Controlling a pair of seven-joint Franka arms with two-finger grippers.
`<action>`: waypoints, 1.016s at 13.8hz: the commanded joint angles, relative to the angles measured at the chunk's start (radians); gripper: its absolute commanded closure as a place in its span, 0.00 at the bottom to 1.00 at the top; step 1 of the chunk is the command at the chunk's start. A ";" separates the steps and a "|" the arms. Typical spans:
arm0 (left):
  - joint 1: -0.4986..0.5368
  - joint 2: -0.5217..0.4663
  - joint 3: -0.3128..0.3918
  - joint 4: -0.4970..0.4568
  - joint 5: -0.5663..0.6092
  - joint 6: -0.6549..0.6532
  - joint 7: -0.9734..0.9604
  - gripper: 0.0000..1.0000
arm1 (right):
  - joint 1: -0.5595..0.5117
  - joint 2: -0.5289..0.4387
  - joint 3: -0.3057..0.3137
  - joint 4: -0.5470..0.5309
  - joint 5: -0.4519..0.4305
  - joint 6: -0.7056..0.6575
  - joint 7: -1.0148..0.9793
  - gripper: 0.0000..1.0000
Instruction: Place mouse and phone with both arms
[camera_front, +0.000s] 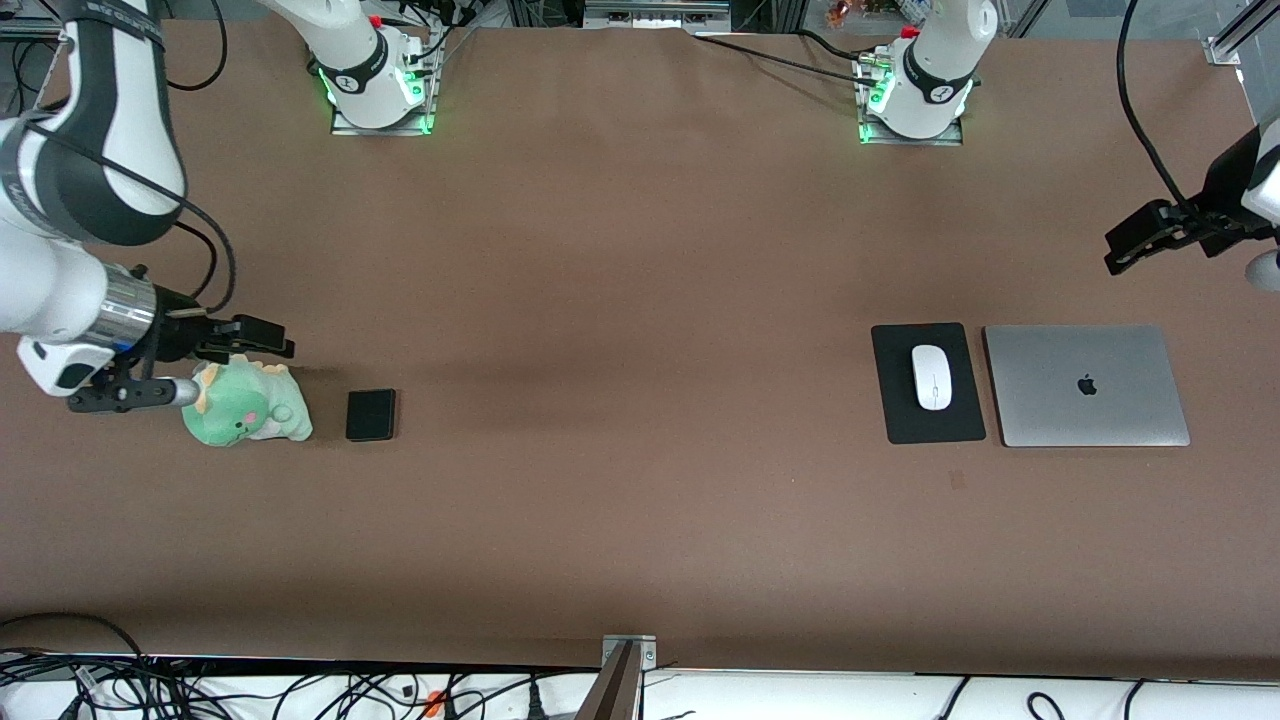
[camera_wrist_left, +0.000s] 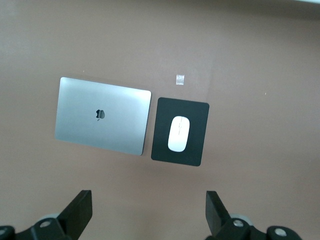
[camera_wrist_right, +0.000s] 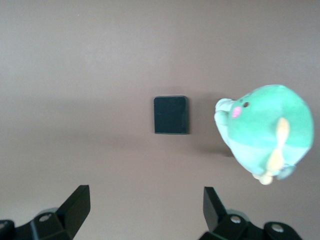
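Glossy oval mouse (camera_front: 931, 377), flat black phone (camera_front: 371, 415)

You see one white mouse (camera_front: 931, 377), one black mouse pad (camera_front: 927, 383), one silver laptop (camera_front: 1086, 385), one black phone (camera_front: 371, 415), one green plush toy (camera_front: 246, 404), two robot arms, two grippers, left gripper (camera_wrist_left: 149, 210), right gripper (camera_wrist_right: 145, 209).
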 joint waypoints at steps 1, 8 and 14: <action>-0.108 -0.089 0.099 -0.107 -0.017 0.005 0.028 0.00 | -0.005 -0.054 -0.002 0.007 -0.064 -0.047 -0.002 0.00; -0.158 -0.114 0.144 -0.129 -0.031 0.005 0.028 0.00 | -0.014 -0.207 0.011 -0.005 -0.206 -0.109 0.104 0.00; -0.153 -0.113 0.144 -0.126 -0.045 0.007 0.028 0.00 | -0.273 -0.282 0.297 -0.016 -0.258 -0.155 0.206 0.00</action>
